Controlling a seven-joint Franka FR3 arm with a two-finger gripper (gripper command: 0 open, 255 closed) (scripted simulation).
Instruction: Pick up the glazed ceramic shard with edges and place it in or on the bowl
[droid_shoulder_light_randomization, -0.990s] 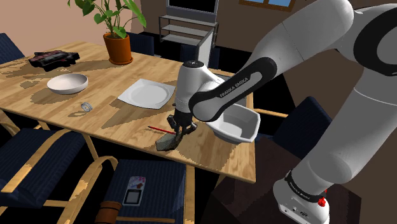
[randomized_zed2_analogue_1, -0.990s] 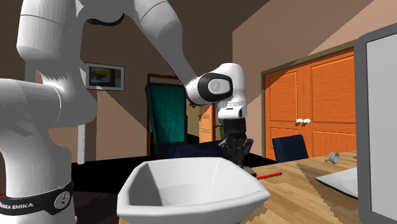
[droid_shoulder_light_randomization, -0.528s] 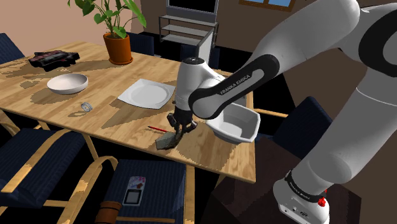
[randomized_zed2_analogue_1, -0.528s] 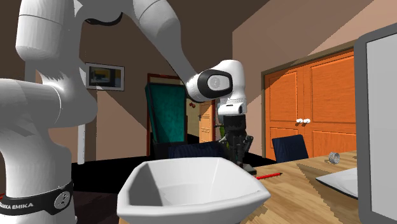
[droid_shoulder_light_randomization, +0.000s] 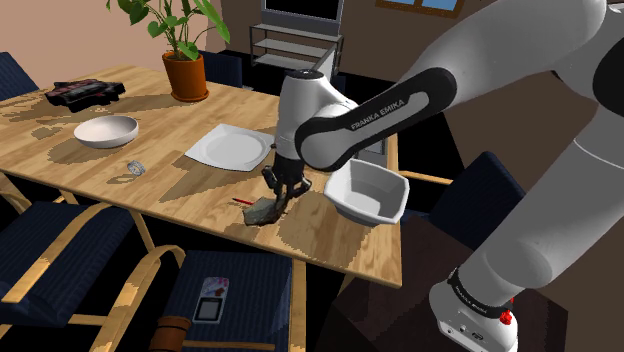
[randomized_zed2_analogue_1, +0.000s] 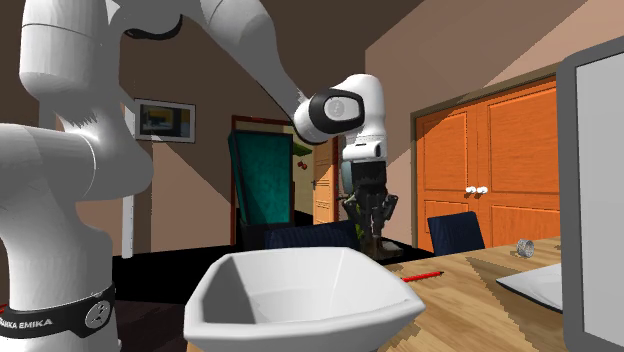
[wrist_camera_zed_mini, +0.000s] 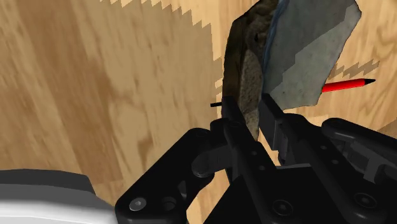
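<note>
Gripper (wrist_camera_zed_mini: 253, 113) is clamped narrow on one edge of the shard (wrist_camera_zed_mini: 299, 51), which hangs close over the red pencil (wrist_camera_zed_mini: 347, 84). It looks rigid, brittle and light; the grey glazed face is probably slick, the rough brown face grips better. Most of it sticks out past the grip, so it may pivot; move slow.

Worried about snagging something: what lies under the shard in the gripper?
In the wrist view, the wooden table and a red pencil lie beneath the shard, which the gripper clasps. The shard covers the pencil's middle and the table directly below it.
</note>
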